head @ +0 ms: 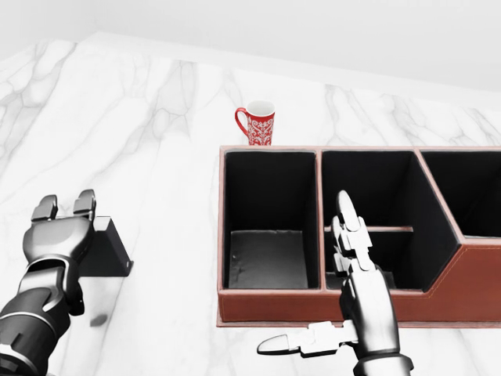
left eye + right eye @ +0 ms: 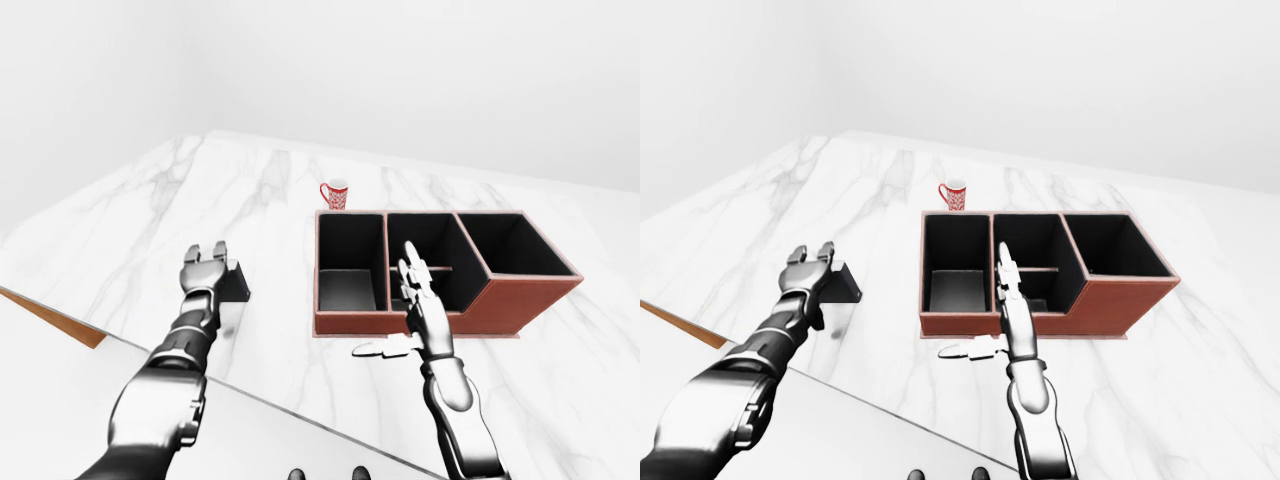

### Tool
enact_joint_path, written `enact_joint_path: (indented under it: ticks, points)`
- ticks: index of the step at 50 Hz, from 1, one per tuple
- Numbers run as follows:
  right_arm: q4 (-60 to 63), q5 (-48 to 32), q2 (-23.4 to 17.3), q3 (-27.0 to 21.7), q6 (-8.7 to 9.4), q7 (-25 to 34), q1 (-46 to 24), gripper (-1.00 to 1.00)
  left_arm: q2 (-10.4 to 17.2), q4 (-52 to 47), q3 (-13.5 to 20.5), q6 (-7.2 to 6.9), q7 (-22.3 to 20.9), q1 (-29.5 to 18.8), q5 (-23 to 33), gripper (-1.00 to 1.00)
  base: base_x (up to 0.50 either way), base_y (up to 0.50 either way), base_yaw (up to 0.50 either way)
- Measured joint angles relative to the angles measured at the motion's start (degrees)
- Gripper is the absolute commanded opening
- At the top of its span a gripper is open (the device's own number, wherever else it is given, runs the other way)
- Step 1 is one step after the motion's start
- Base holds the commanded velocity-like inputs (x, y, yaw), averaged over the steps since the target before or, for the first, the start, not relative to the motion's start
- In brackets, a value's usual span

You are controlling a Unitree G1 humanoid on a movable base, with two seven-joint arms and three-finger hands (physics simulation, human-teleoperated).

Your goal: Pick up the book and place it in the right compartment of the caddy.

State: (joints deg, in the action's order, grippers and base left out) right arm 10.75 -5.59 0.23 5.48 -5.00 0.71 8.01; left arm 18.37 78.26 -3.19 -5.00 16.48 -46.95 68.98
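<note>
Book [image 1: 106, 247] is standing upright on the marble desk [image 1: 156, 141], just right of my left hand [image 1: 56, 235], whose spread fingers [image 1: 84, 202] aren't gripping it yet, while my right hand [image 1: 356, 301] hangs unclenched by the caddy [image 1: 329, 301], so left's nearer.

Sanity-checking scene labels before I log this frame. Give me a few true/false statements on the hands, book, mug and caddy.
1. The left hand has its fingers open over the dark book. True.
2. The book already sits in the caddy. False: it stands on the marble counter, left of the caddy in the head view.
3. The red mug stands inside the left compartment. False: it stands on the counter just beyond the caddy's top edge in the head view.
4. The right hand is open and holds nothing. True.
5. The caddy's right compartment looks empty. True.
</note>
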Motion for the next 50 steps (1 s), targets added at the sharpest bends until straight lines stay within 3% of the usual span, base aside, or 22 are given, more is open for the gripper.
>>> enact_joint_path:
  ticks: [15,17,18,24,39,50]
  points:
    - [-0.34,-0.04,-0.01,0.03,0.00,0.00,-0.08,1.00,-0.49,0.13,-0.01,0.00,1.48,0.82,0.22,0.99,0.00,0.00,0.00]
    - [-0.39,-0.06,0.00,0.03,0.00,0.00,-0.09,1.00,-0.54,0.10,0.07,0.00,1.86,0.91,0.13,-0.65,0.00,0.00,0.00]
    - [-0.41,-0.07,0.01,0.03,0.00,0.00,-0.10,1.00,-0.48,-0.12,0.31,-0.01,2.33,0.83,0.34,-1.00,0.00,0.00,0.00]
    - [-0.54,-0.11,0.02,0.07,0.00,-0.01,-0.13,1.00,0.21,-1.01,0.91,0.00,4.46,0.09,1.41,-1.00,0.00,0.00,0.00]
    - [-0.64,-0.27,0.08,0.32,0.00,-0.12,-0.06,1.00,0.36,-0.55,-0.44,0.00,4.69,0.68,0.62,-1.00,0.00,0.00,0.00]
    - [-0.51,-0.43,0.07,0.58,0.00,-0.20,0.05,1.00,0.59,-0.35,0.46,0.63,5.43,-0.03,-3.89,-1.00,0.00,0.00,0.00]
